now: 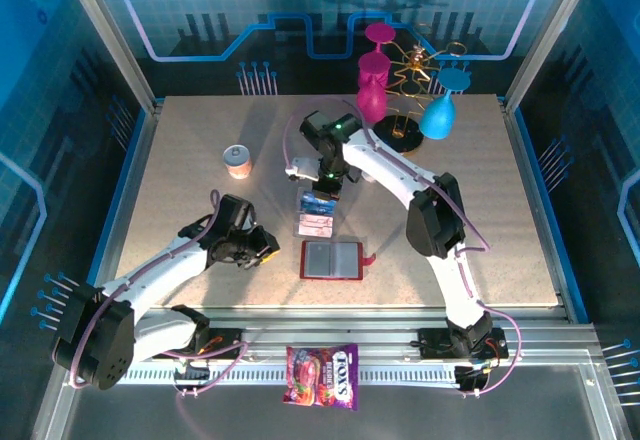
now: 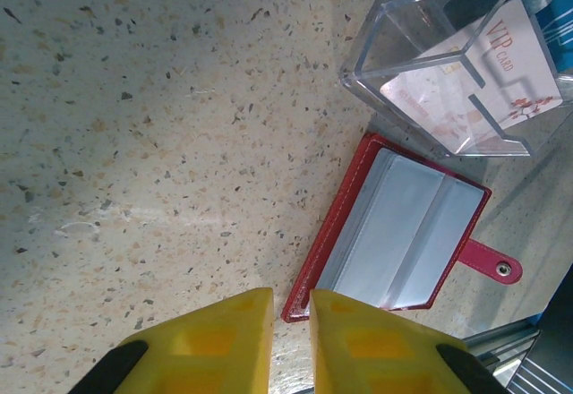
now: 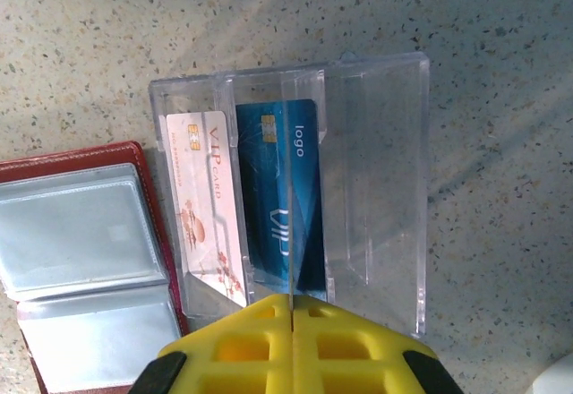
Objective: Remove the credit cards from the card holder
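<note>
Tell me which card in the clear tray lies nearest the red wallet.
The pinkish-white VIP card, in the tray compartment beside the wallet; the blue card sits one compartment farther away.

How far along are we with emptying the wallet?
Done: a pink card and a blue card lie in the clear tray. In hand: most likely a thin card; the right hand is nearly shut on it, above the tray. Remaining: probably nothing, since the open wallet shows empty-looking pockets.

Red card holder (image 3: 85, 269), blue card (image 3: 279, 197), pinkish card (image 3: 208, 206), perhaps floral.
</note>
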`<state>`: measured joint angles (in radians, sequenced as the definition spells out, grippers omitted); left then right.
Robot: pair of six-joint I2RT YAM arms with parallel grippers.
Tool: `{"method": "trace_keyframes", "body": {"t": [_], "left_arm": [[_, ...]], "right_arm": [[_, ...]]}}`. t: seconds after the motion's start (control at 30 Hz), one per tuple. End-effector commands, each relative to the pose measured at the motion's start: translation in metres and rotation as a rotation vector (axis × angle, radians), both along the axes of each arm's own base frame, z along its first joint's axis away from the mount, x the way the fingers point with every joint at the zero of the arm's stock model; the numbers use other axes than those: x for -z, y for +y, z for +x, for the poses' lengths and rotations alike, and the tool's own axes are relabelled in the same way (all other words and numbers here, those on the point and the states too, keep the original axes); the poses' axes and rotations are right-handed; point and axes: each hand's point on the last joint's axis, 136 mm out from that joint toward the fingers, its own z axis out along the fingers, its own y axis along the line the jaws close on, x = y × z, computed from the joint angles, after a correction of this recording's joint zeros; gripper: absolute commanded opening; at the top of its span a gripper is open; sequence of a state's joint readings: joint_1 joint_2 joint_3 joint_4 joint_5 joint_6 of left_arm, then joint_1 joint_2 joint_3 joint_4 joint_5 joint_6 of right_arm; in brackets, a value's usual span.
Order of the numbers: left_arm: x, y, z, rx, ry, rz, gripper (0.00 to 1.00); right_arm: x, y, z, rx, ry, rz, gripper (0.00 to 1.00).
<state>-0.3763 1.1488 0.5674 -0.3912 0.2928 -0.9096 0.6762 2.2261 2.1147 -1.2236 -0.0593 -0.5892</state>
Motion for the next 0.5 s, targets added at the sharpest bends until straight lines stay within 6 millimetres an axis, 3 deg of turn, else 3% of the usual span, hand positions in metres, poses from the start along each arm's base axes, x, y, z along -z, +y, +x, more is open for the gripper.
{"method": "trace_keyframes", "body": {"t": [0.0,0.37,0.47], "left_arm": [[0.001,0.002,-0.006,0.003,0.015,-0.014,0.19],[0.003,0.004,-0.005,-0.006,0.018,-0.020,0.19],[0.003,0.004,-0.004,-0.007,0.018,-0.021,0.19]], "right_arm": [[0.005,0.002,-0.009,-0.041,0.037,-0.030,0.00],[0.022,0.004,-0.023,-0.082,0.132,-0.046,0.00],[0.022,0.001,-0.017,-0.068,0.103,-0.066,0.09]]}}
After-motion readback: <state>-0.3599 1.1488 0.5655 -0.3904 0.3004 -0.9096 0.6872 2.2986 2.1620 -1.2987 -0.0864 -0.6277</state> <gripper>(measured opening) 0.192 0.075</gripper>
